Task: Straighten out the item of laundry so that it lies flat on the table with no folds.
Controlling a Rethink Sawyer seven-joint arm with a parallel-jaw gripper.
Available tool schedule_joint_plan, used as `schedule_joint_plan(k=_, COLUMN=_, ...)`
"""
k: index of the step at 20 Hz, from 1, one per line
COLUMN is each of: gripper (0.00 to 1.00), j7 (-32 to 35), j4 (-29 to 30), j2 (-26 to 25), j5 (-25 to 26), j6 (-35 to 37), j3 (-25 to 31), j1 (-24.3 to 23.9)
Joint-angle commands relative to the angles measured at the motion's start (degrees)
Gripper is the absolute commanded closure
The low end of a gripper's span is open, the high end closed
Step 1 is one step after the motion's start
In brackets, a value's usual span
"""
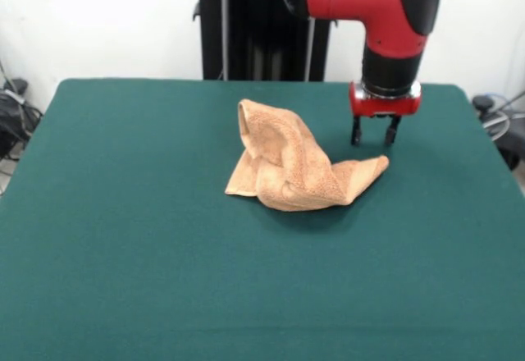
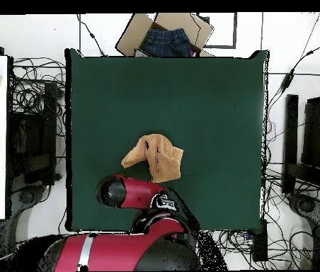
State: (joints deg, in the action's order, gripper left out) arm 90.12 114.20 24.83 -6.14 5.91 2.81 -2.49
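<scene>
Worktop [image 1: 123, 238]: dark green felt, broad. Towel [image 1: 287, 168]: orange-tan terry, crumpled in a peaked heap near the middle; judged light, limp, grippy on felt, unbreakable. Long axis in the front view running from the raised fold at upper left to a pointed corner at lower right; that corner the likeliest hold. Hand [image 1: 373, 141]: spread, empty, hovering just behind that corner.

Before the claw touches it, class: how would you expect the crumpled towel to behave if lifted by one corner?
The towel is bunched in soft folds with one flap standing up, so it is probably floppy and would drape. Its terry surface looks grippy on the table, so pushing would likely bunch it. The open claw hangs beside its pointed corner.
</scene>
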Motion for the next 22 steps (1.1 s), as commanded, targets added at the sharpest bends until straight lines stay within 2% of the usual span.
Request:
schedule_joint_plan(k=1, gripper=0.00, j7=11.81, j4=-9.63, j2=-3.05, j5=-5.19, j6=2.98, j3=-1.16, j1=0.57)
schedule_joint_plan(k=10, gripper=0.00, j7=11.56, j4=-12.11, j2=-0.86, j5=-5.77, j6=11.84, j3=-2.38, j1=1.17)
schedule_joint_plan(k=15, gripper=0.00, j7=12.36, j4=-9.60, j2=5.85, j5=-4.72, j6=19.47, j3=-3.60, j1=1.72)
schedule_joint_plan(k=22, gripper=0.00, j7=14.06, j4=-5.78, j2=14.25, j5=-4.21, j6=26.15, j3=-5.13, j1=2.73)
